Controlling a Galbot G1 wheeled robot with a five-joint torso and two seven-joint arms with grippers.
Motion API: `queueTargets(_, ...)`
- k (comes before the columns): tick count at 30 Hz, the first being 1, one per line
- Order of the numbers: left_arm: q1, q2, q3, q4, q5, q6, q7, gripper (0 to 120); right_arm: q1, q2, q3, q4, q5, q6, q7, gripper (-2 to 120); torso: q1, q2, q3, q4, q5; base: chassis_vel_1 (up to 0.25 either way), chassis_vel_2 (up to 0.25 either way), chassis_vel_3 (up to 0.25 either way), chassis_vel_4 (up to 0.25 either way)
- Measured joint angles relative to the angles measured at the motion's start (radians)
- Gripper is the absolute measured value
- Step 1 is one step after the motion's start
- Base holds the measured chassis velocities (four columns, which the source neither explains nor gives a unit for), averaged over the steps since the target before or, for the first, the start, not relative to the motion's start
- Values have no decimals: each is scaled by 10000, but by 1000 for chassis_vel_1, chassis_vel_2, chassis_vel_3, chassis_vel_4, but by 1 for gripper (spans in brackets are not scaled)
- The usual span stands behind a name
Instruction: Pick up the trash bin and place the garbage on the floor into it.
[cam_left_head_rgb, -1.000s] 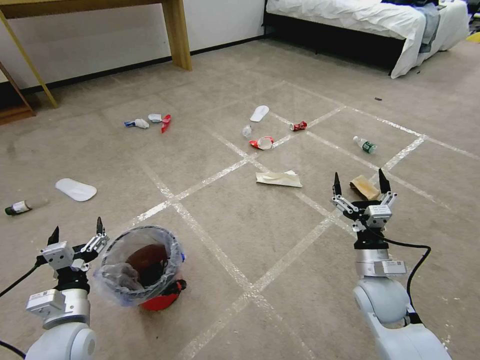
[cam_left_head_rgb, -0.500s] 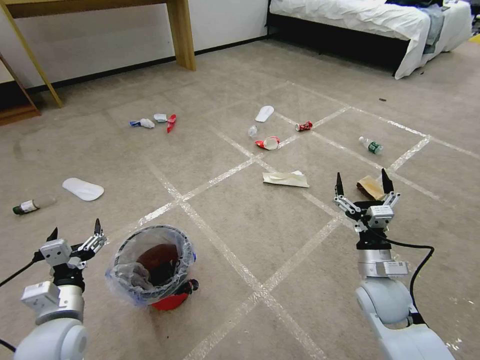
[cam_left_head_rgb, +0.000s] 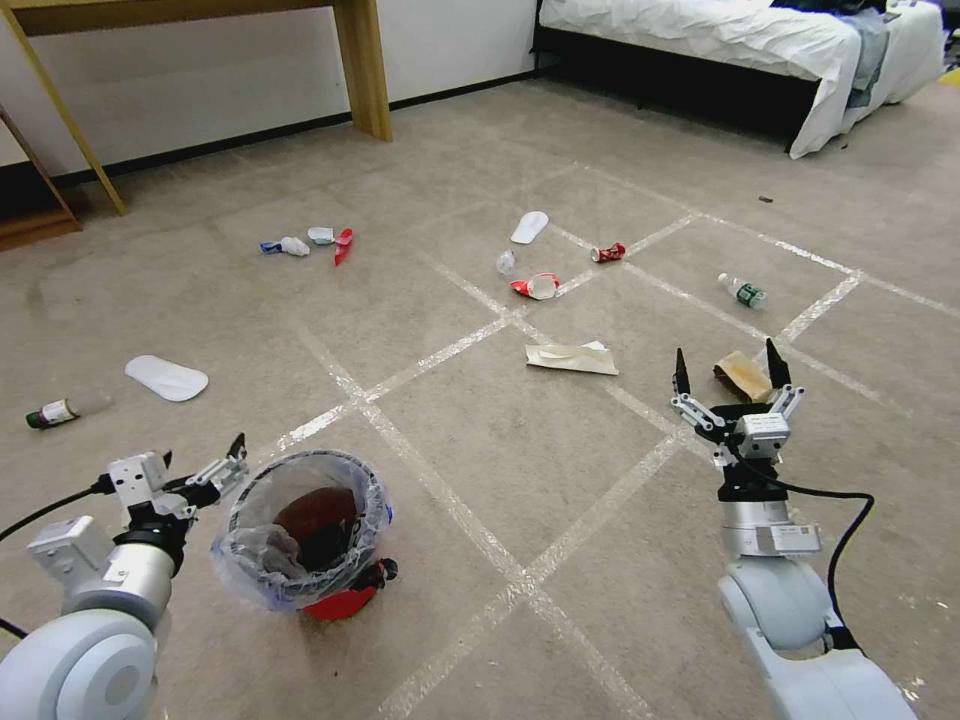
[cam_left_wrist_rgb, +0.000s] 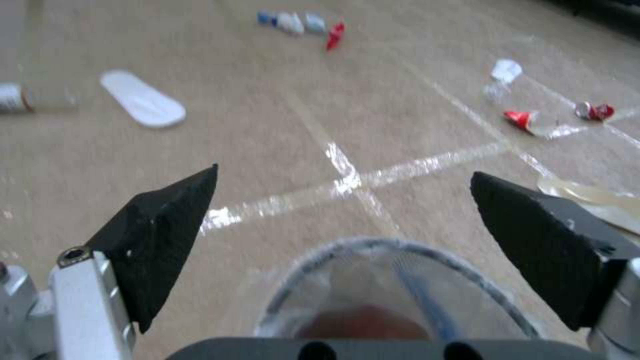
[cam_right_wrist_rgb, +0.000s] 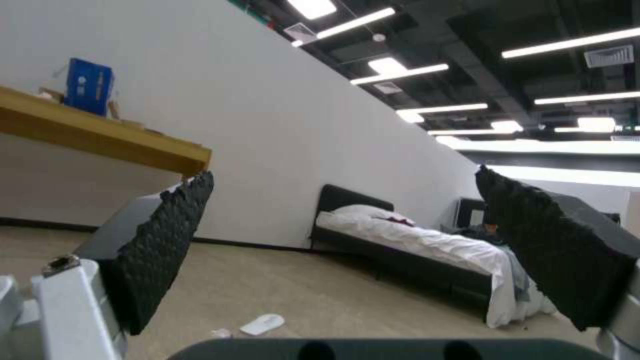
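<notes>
Floor (cam_left_head_rgb: 620, 520) under me: taupe carpet, tape grid; trash bin (cam_left_head_rgb: 305, 530) standing; paper (cam_left_head_rgb: 572, 357), brown bag (cam_left_head_rgb: 742, 375), cup (cam_left_head_rgb: 532, 286), can (cam_left_head_rgb: 607, 252), bottle (cam_left_head_rgb: 744, 291) scattered.

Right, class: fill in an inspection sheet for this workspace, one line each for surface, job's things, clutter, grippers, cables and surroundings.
Surface: carpet floor crossed by pale tape lines.
Job's things: trash bin upright on the floor, bag-lined; brown paper bag, white paper, paper cup, red can, clear bottle scattered.
Clutter: white oval piece, dark-capped bottle.
Grippers: left gripper open beside the bin rim; right gripper open, raised, empty.
Cables: black cable on the right arm.
Surroundings: bed, wooden table leg.
</notes>
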Motion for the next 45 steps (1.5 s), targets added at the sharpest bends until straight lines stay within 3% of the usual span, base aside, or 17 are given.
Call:
queueTargets(2, -161, 430, -89, -220, -1264, 587, -452, 100, -86, -63, 62, 24, -17, 4, -19, 100, 0, 0, 0, -2, 3, 0, 0, 0, 0)
queueTargets(3, -161, 430, -89, -220, -1264, 587, -452, 100, -86, -63, 62, 24, -17, 4, -19, 100, 0, 0, 0, -2, 3, 0, 0, 0, 0)
queueTargets(5, -221, 790, -93, -277, -2178, 1314, -934, 100, -123, -55, 71, 43, -49, 4, -22, 100, 0, 0, 0, -2, 3, 0, 0, 0, 0)
queueTargets(8, -219, 1023, -106, -182, -2340, 1729, -1050, 100, -128, -41, 71, 45, -65, 3, -23, 100, 0, 0, 0, -2, 2, 0, 0, 0, 0)
queueTargets(9, -225, 1427, -157, 7, -2557, 2196, -1329, 100, -127, -18, 68, 47, -80, -5, -24, 100, 0, 0, 0, -1, 2, 0, 0, 0, 0)
queueTargets(10, -225, 1427, -157, 7, -2557, 2196, -1329, 100, -127, -18, 68, 47, -80, -5, -24, 100, 0, 0, 0, -1, 2, 0, 0, 0, 0)
queueTargets(12, -372, 1981, -285, 41, -3755, 3001, -2324, 100, -132, 0, 65, 70, -108, -14, -29, 100, 0, 0, 0, 0, 1, 0, 0, 0, 0)
queueTargets(13, -440, 2224, -330, 39, -4072, 3247, -2714, 100, -148, 6, 67, 81, -125, -15, -31, 100, 0, 0, 0, -1, 2, 0, 0, 0, 0)
queueTargets(14, -440, 2224, -330, 39, -4072, 3247, -2714, 100, -148, 6, 67, 81, -125, -15, -31, 100, 0, 0, 0, -1, 2, 0, 0, 0, 0)
queueTargets(16, -500, 2765, -483, -57, -4665, 3877, -3444, 100, -186, 12, 98, 84, -137, -19, -32, 100, 0, 0, 0, -2, 3, 0, 0, 0, 0)
queueTargets(20, -527, 3119, -530, -222, -5490, 4043, -4183, 100, -188, 18, 133, 84, -139, -22, -32, 100, 0, 0, 0, -1, 3, 0, 0, 0, 0)
queueTargets(22, -638, 3500, -504, -273, -6601, 4072, -5153, 100, -182, 37, 155, 76, -138, -28, -32, 100, 0, 0, 0, -2, 2, 0, 0, 0, 0)
queueTargets(28, -906, 3923, -432, 56, -6895, 4060, -5456, 100, -214, 116, 161, 1, -161, -2, -54, 100, 0, 0, 0, -2, 2, 0, 0, 0, 0)
queueTargets(34, -1160, 3862, -134, 417, -6833, 4035, -5447, 100, -188, 209, 104, -68, -190, 24, -81, 100, 0, 0, 0, -1, 3, 0, 0, 0, 0)
queueTargets(39, -1715, 3815, 518, 1286, -6728, 4003, -5129, 100, -15, 154, -4, -252, -186, 25, -115, 100, 0, 0, 0, -1, 3, 0, 0, 0, 0)
queueTargets(43, -2029, 3816, 943, 1555, -6745, 3996, -5082, 100, 18, 176, -21, -312, -186, 28, -117, 100, 0, 0, 0, -1, 3, 0, 0, 0, 0)
queueTargets(45, -2382, 3773, 1443, 1764, -6742, 3992, -5089, 100, 31, 198, -22, -351, -183, 38, -121, 100, 0, 0, 0, 0, 3, 0, 0, 0, 0)
